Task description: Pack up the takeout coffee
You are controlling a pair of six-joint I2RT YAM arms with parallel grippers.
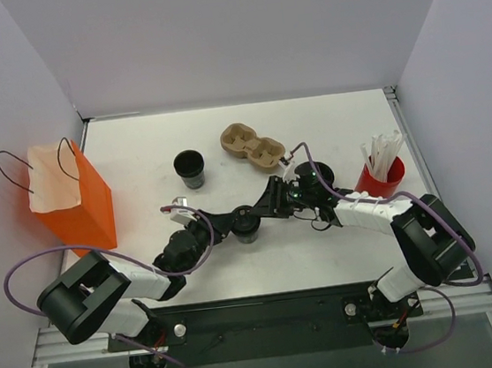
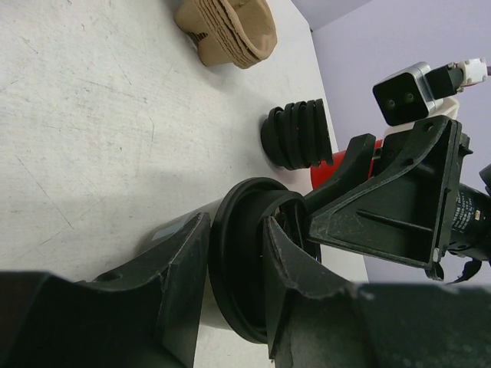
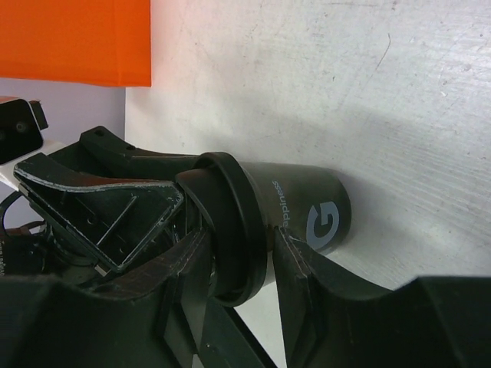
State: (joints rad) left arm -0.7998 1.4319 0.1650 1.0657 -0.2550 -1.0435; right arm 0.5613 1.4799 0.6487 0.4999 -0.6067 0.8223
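The takeout coffee (image 1: 248, 229), a black cup with a black lid, stands mid-table between both arms. My left gripper (image 1: 230, 222) reaches it from the left and is turned on its side. In the left wrist view, the left gripper (image 2: 234, 261) is shut across the lid's rim (image 2: 230, 230), one finger under it and one on top. My right gripper (image 1: 263, 209) comes from the right. In the right wrist view, the right gripper (image 3: 242, 253) straddles the same rim: one finger is over the lid, the other against the cup wall (image 3: 307, 203), a thin gap below the rim.
The orange bag (image 1: 74, 199) stands open at the left. A lidless black cup (image 1: 189, 168) and a cardboard cup carrier (image 1: 252, 145) sit behind the coffee. A stack of black lids (image 2: 299, 134) lies under my right arm. A red cup of stirrers (image 1: 379, 178) stands at the right.
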